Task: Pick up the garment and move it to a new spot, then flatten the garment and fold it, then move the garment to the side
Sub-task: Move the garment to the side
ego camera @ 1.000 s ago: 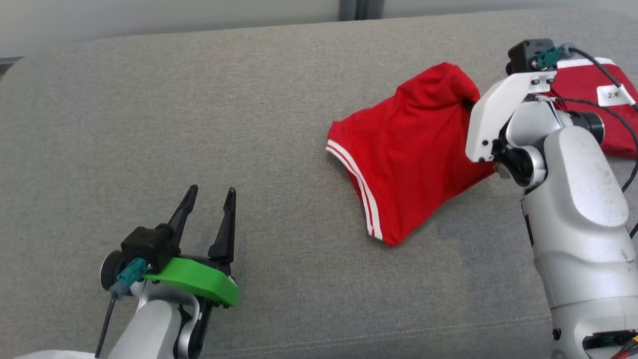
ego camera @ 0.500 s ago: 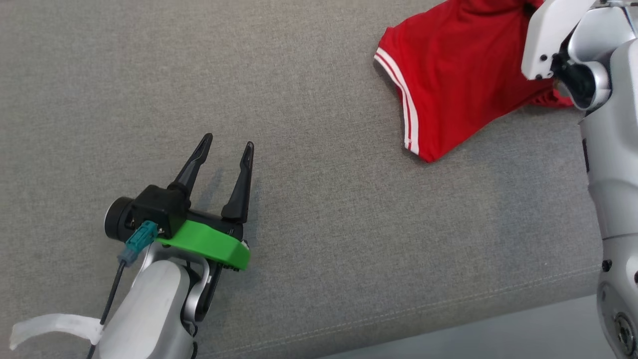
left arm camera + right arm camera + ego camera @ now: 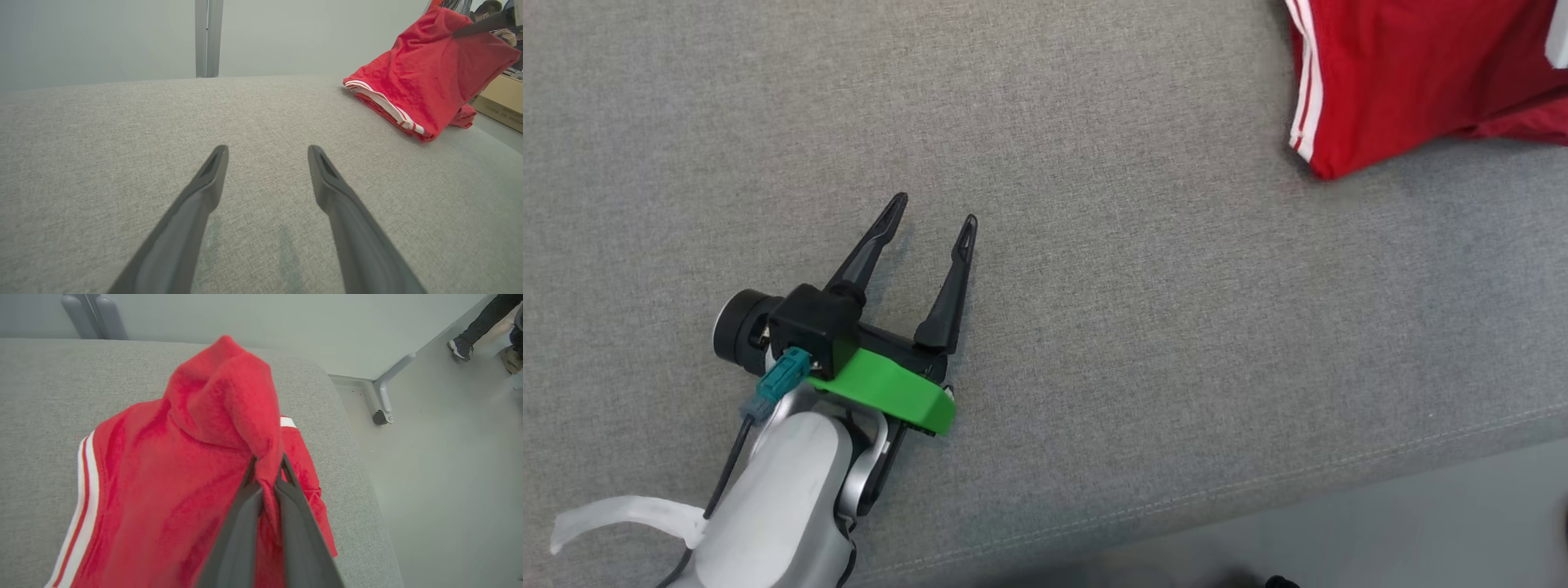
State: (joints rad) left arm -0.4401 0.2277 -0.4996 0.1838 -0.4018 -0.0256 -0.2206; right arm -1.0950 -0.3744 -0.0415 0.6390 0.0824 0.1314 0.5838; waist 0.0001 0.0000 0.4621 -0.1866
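Your head camera has swung down and left. Your right hand (image 3: 267,470) pinches a fold of the red garment (image 3: 171,490), lifting it to carry. Your left hand (image 3: 934,210) is wide over the grey surface (image 3: 1135,327), well apart from the garment, likely ready to help.

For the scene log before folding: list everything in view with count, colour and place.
Red cloth garment with white-striped hem: one, red and white, surface's right end, pinched upward.
Grey woven fabric surface: one, grey, beneath garment and grippers.
Brown cardboard box: one, brown, beyond the garment, off the surface.
Pale grey metal leg with caster: one, grey, on floor by wall.
Person's dark shoe: one, dark, on floor, far corner.
Left gripper: one, black fingers, open above bare surface.
Right gripper: one, dark grey fingers, shut on the garment.
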